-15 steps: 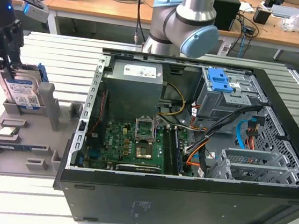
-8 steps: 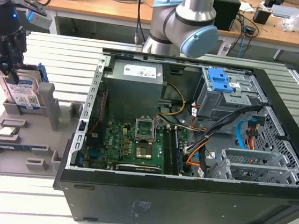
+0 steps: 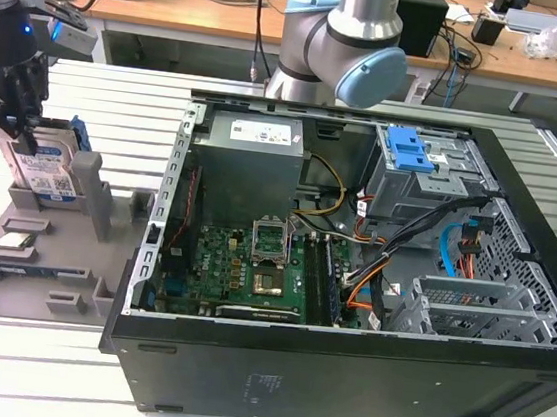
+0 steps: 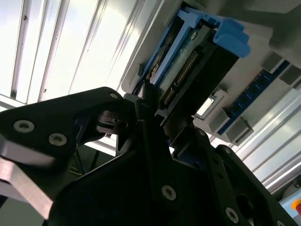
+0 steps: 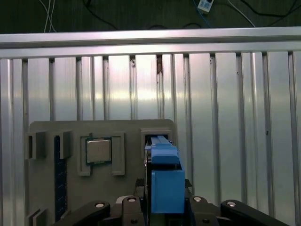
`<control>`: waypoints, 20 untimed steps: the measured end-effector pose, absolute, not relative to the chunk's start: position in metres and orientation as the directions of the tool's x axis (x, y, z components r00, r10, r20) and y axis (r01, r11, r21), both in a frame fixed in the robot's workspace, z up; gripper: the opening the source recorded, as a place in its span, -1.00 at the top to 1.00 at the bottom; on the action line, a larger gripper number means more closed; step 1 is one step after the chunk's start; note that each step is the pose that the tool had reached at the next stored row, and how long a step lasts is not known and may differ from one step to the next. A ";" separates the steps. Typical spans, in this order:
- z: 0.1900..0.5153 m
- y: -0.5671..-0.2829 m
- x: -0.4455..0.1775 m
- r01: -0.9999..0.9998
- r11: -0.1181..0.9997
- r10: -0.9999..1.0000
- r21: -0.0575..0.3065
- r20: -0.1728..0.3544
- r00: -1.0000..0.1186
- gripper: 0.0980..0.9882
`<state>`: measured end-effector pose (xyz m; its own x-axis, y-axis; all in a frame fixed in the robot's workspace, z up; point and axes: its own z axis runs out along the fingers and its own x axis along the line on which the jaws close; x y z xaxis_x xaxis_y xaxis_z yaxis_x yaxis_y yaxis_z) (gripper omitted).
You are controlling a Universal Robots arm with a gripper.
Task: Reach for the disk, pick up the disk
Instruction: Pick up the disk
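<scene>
Disk: flat rectangular silver hard drive (image 3: 49, 174) with blue plastic bracket, upright between the jaws, standing in grey slotted holder (image 3: 89, 209).
Jaws: black gripper (image 3: 26, 145), one either side; pinching or not, cannot tell.

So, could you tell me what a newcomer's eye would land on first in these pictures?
Most likely the open black computer case filling the middle of the exterior view, its green motherboard laid bare. At that view's left, the black gripper sits right at the top of the disk, which stands on edge in a grey holder; in the first wrist view the disk's blue bracket stands out vividly against the grey.
</scene>
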<state>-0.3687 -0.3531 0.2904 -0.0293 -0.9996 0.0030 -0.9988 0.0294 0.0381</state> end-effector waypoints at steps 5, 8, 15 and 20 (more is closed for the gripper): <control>0.290 -0.353 -0.369 -0.999 0.029 -1.000 0.038 0.003 -0.029 0.40; 0.290 -0.353 -0.369 -0.999 0.029 -1.000 0.038 0.003 -0.029 0.40; 0.292 -0.353 -0.368 -0.999 0.029 -1.000 0.038 0.003 -0.029 0.40; 0.299 -0.353 -0.368 -0.999 0.029 -1.000 0.038 0.003 -0.029 0.40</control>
